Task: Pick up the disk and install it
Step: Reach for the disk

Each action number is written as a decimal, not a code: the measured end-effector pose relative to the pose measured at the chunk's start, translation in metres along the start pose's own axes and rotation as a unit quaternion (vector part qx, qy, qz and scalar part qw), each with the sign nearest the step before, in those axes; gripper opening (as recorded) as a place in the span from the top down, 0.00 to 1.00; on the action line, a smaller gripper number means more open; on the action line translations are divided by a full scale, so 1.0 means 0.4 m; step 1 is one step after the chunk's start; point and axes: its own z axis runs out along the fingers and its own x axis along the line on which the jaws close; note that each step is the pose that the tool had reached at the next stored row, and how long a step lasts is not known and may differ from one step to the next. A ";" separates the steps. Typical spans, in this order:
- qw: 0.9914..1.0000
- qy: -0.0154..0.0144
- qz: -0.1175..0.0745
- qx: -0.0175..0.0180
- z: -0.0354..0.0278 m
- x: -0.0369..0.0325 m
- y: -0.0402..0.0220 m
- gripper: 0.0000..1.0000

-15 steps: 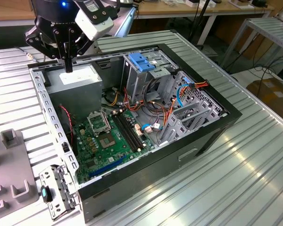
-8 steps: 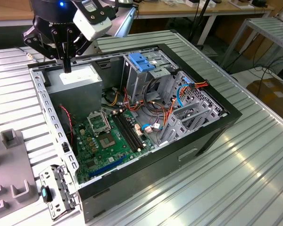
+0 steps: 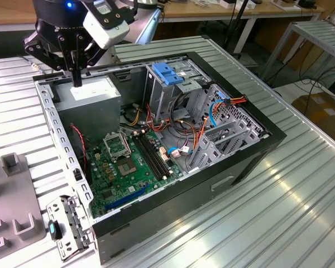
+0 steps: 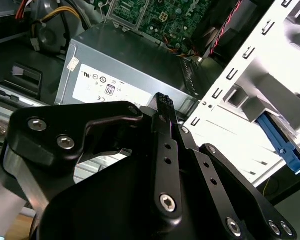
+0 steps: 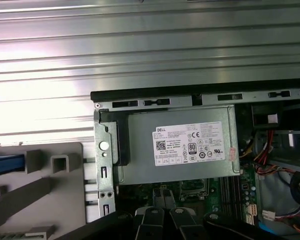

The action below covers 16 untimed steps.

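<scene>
Gripper (image 3: 76, 81): the fingers are closed tip to tip with nothing between them, as both wrist views confirm (image 5: 165, 196) (image 4: 163, 102). It hangs point-down just above the power supply box (image 3: 92, 96), close to the rear corner of the computer case (image 3: 251, 153) at the exterior view's left.

Clearances: the perforated chassis rail (image 3: 51, 120) runs just beside the fingers. The case lies open-side up, with free room above the motherboard (image 3: 120, 167). The drive cage (image 3: 176, 103) stands well apart at the far side, with a blue plastic bracket (image 3: 166, 72) on top. Red, orange and blue cables cross the space between the cage and the board.

Disk (image 5: 5, 165): in the first wrist view one blue strip shows on the grey fixture (image 5: 40, 197) outside the case, and it is taken to be a side rail of the disk. The second wrist view shows a long blue rail (image 4: 281, 144) ending in a tab. The metal body cannot be made out. The gripper is well apart from it.

Materials: the power supply box is dull grey sheet metal with a white sticker. The chassis is bright stamped steel with slots. The table (image 3: 279, 218) is ribbed aluminium, glossy. The fixture is matte grey with raised blocks.
</scene>
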 end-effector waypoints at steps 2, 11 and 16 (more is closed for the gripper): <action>1.000 0.000 0.000 0.000 0.000 0.002 0.000 0.89; 1.000 0.000 0.000 0.000 0.000 0.024 -0.001 0.89; 1.000 0.000 0.000 0.000 -0.001 0.043 0.001 0.89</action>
